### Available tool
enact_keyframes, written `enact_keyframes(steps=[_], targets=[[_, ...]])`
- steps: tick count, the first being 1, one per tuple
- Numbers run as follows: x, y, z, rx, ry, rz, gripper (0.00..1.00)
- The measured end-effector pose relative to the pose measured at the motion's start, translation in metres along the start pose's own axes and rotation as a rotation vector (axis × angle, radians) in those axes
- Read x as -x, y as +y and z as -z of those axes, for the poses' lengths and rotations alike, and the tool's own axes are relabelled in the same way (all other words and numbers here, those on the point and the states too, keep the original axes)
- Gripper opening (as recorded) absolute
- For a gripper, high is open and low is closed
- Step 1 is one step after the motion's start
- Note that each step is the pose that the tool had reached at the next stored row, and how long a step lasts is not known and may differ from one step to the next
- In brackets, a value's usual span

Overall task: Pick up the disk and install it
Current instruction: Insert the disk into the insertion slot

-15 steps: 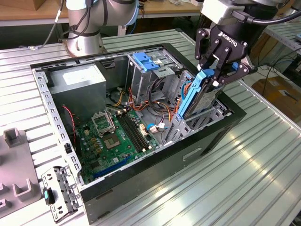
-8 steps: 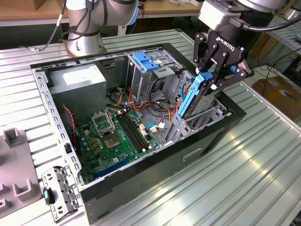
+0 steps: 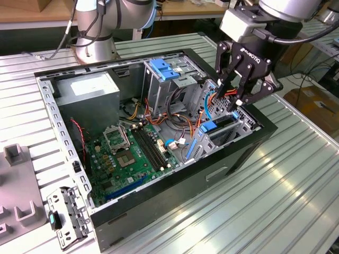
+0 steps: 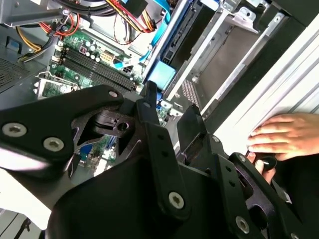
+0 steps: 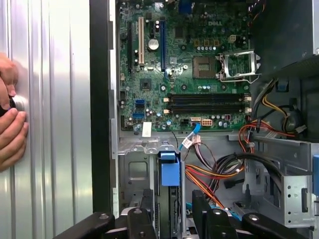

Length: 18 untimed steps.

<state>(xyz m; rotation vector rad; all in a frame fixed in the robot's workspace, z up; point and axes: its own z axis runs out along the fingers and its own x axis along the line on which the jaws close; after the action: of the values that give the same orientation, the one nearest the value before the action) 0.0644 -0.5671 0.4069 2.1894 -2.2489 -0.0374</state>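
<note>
The disk (image 3: 218, 127), a dark drive in a bright blue carrier, stands on edge in the metal bay at the open computer case's corner on the exterior view's right. My gripper (image 3: 229, 98) hangs just above it with its black fingers spread open and nothing between them. In the first wrist view the carrier's blue tab (image 5: 169, 169) lies in line with the gap between my fingertips (image 5: 171, 219). The second wrist view shows the blue carrier (image 4: 162, 75) past my gripper (image 4: 172, 112).
Inside the case are the green motherboard (image 3: 127, 153), a grey power supply (image 3: 87, 92), a tall grey cage with a blue handle (image 3: 161, 69) and loose orange and red cables (image 3: 183, 121). A person's hand (image 5: 10, 124) rests on the ribbed table beside the case. Grey fixtures (image 3: 16, 180) lie on the exterior view's left.
</note>
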Motion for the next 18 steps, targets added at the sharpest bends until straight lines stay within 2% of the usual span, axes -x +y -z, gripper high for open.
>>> enact_keyframes(steps=[3,5,6,7,8,12,15,18], targets=[[-0.0001,-0.0001,-0.007,0.0,0.0,0.0,0.43],[-0.0002,-0.0003,-0.0119,0.0,0.0001,0.0,0.3],[-0.0002,-0.0003,-0.0136,0.0,0.0001,0.0,0.3],[-0.0002,-0.0003,-0.0184,0.0,0.0,0.0,0.18],[-0.0003,-0.0004,-0.0213,-0.0001,-0.0001,0.0,0.12],[-0.0004,-0.0005,-0.0284,0.0,0.0001,0.0,0.11],[-0.0005,-0.0008,-0.0381,0.0,0.0001,0.0,0.11],[-0.0005,-0.0008,-0.0389,0.0,0.0001,0.0,0.11]])
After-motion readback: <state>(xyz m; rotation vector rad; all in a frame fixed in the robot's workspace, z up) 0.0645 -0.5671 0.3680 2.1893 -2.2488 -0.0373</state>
